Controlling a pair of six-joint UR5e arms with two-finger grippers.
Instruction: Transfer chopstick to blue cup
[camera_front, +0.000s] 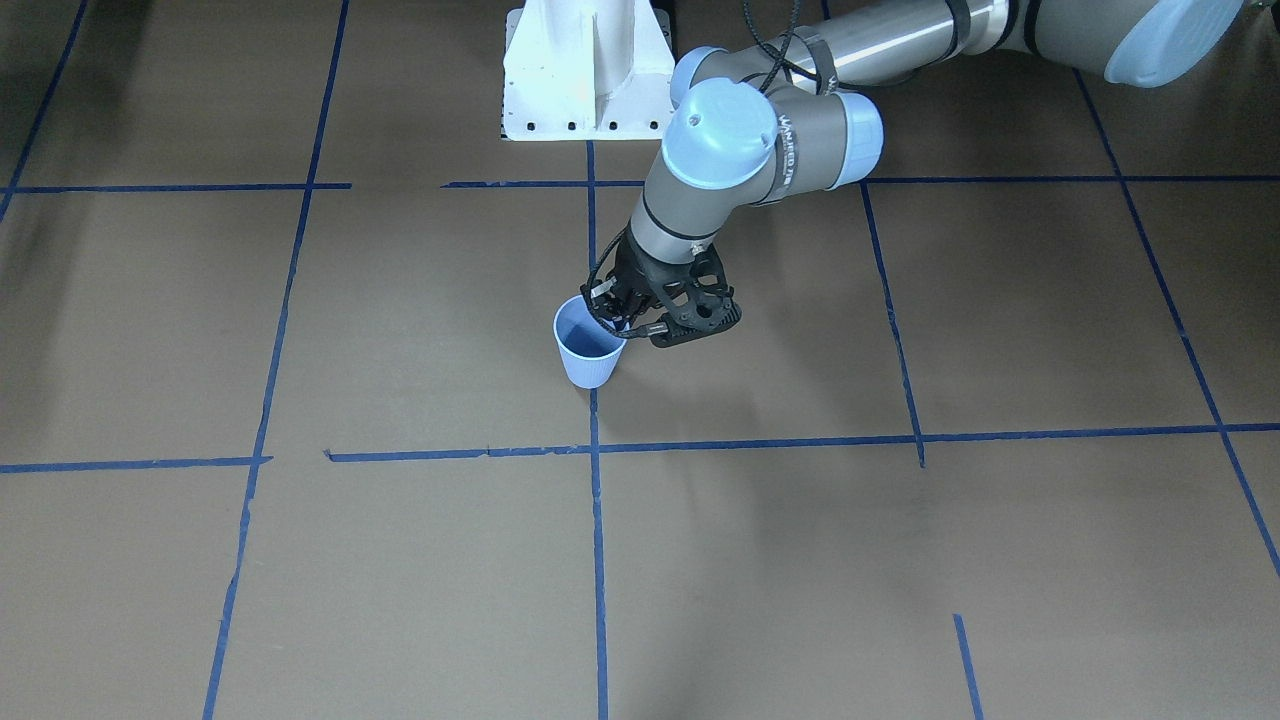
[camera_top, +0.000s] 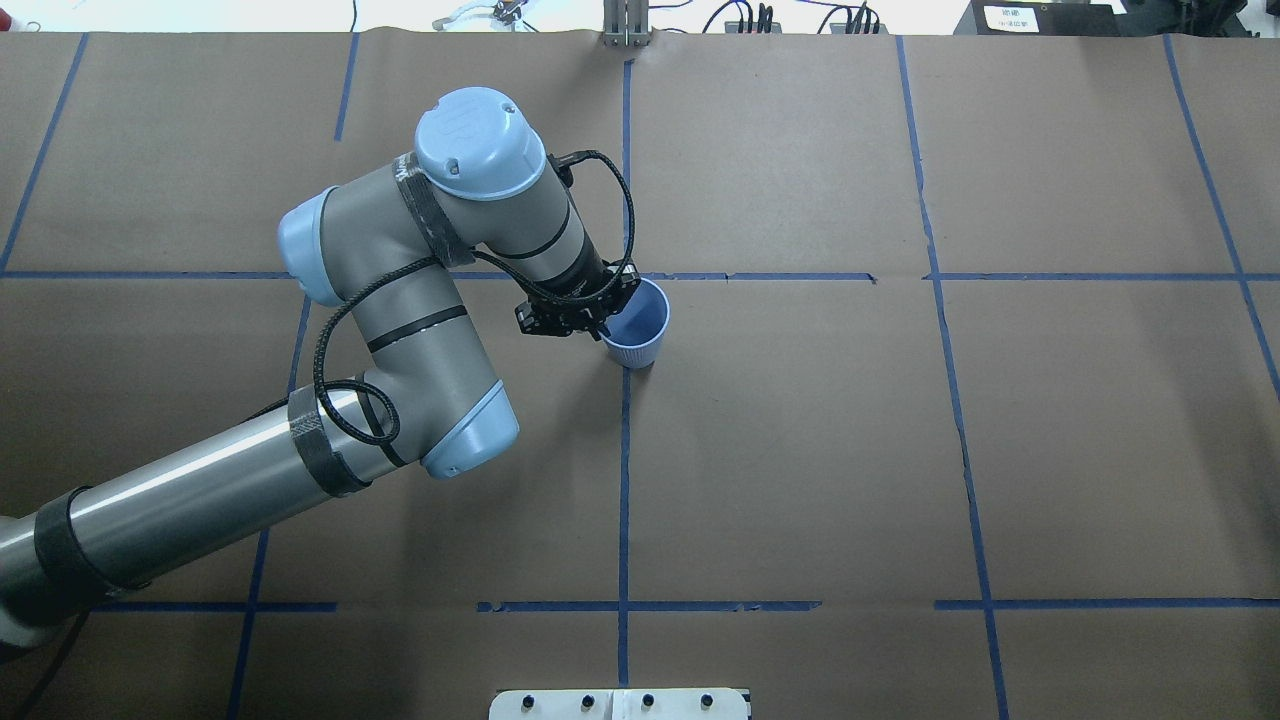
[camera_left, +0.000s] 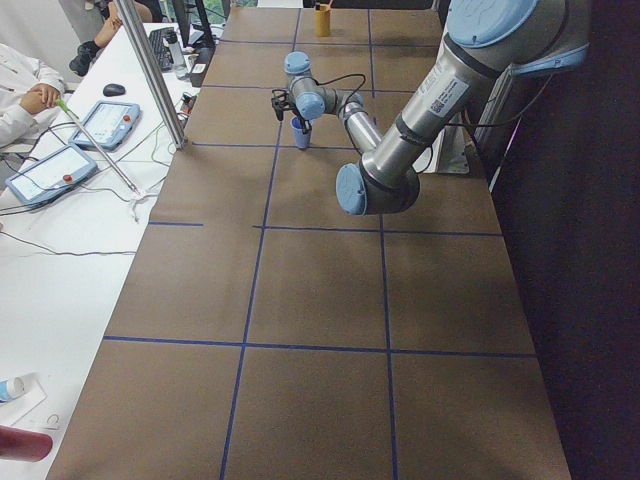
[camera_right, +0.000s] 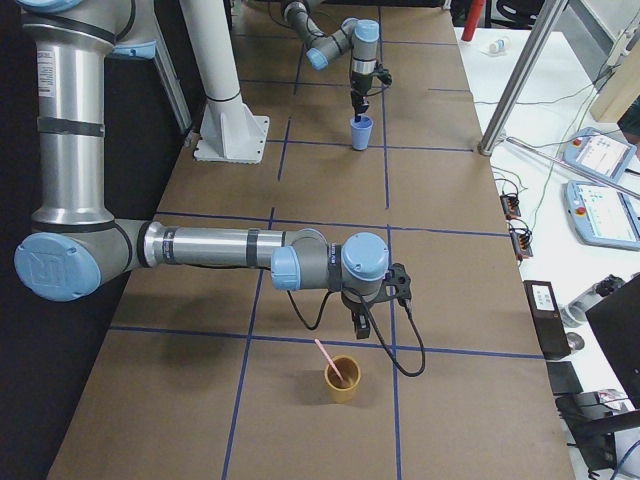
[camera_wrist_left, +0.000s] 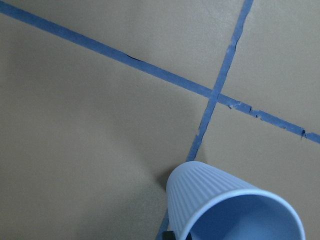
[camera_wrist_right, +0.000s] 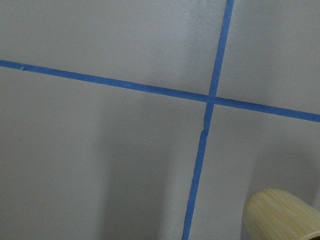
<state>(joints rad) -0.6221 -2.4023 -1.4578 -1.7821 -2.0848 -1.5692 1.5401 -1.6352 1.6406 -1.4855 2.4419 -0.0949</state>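
Left gripper (camera_front: 618, 318): you have it low, at the rim of the blue cup (camera_front: 588, 352). Its black fingers stand at the side of the rim nearest the arm's wrist. One fingertip looks to hang over the rim's edge. The jaws are pinching the cup's wall.

Blue cup: upright on the brown worktop (camera_top: 800, 450), at the left gripper's tips, with its base on a blue tape line (camera_top: 623, 480). In the left wrist view the ribbed wall and open mouth sit in the lower right corner, close under the camera.

Right gripper (camera_right: 360, 328): you see it only from the side camera at the worktop's right end, so you cannot tell whether it is open or closed. It points down, hanging just above and beside a tan cup (camera_right: 343, 382).

Chopstick (camera_right: 329, 359): it stands in that tan cup with its lower end inside. It leans, and its upper end pokes out over the rim on the side away from the right gripper. It is near the gripper's tips, and that view shows a gap between them. It is well apart from the left gripper and the blue cup, toward the opposite end of the worktop.

Right wrist view: the tan cup's rim shows in the lower right corner, with a tape crossing beyond it.

A white pedestal base (camera_front: 585, 70) is behind the left gripper, toward the robot. Beside the worktop, two pendants (camera_left: 50, 172) lie on a white table, with a person's sleeve (camera_left: 20, 95) near them.
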